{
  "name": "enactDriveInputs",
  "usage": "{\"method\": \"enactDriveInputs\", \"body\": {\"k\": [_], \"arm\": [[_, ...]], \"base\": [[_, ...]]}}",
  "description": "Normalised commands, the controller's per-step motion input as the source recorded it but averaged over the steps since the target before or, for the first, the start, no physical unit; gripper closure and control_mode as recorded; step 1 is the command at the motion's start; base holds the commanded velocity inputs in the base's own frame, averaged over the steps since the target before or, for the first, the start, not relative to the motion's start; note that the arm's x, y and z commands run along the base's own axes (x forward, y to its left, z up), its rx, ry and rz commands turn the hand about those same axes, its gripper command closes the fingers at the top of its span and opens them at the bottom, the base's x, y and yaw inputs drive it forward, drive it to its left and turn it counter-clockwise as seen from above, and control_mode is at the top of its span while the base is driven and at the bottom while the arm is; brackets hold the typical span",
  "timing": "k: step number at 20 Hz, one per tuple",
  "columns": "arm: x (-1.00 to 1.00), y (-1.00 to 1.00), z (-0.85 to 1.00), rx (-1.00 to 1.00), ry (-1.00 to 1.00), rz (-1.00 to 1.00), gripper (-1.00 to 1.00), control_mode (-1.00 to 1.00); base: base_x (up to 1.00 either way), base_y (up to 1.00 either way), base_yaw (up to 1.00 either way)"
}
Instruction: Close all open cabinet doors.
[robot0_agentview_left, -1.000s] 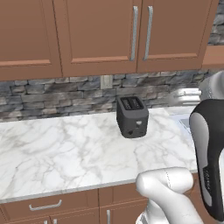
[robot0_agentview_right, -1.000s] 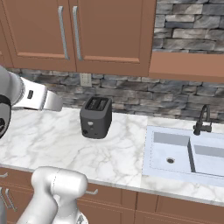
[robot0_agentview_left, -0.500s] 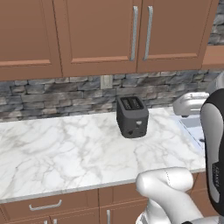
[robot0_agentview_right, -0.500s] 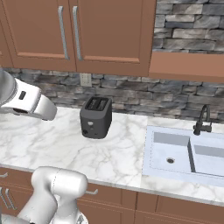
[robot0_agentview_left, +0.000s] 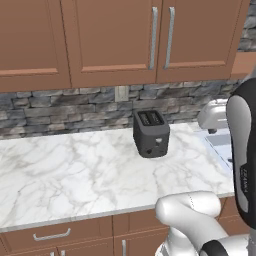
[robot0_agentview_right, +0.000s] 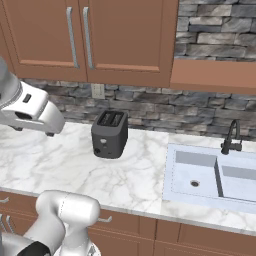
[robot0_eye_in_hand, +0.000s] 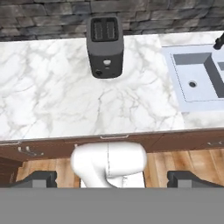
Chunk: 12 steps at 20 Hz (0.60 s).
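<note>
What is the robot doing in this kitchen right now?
The robot is meant to shut cupboard doors, but it isn't touching anything. Its gripper is open and looks down at the marble counter, the black toaster and the sink. The two cabinet doors above the toaster look shut. Further right a brown panel juts out beside them.

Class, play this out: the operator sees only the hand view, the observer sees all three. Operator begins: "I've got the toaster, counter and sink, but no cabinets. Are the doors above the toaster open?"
Observer: No. The two cabinet doors above the toaster sit flush and shut, with their bar handles side by side.
Operator: Anything on the wall behind the toaster?
Observer: A wall outlet on the stone backsplash, just under those doors.
</note>
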Motion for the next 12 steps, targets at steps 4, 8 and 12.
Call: {"method": "enactDriveInputs", "body": {"k": [4, 8, 12], "arm": [[-0.08, 0.0, -0.01, -0.02, 0.03, 0.0, -1.0, -1.0], [-0.25, 0.0, -0.03, 0.0, 0.03, 0.0, -1.0, -1.0], [-0.19, 0.0, -0.06, 0.0, 0.05, 0.0, -1.0, -1.0]], "base": [[0.0, 0.0, 0.0], [0.0, 0.0, 0.0], [0.0, 0.0, 0.0]]}}
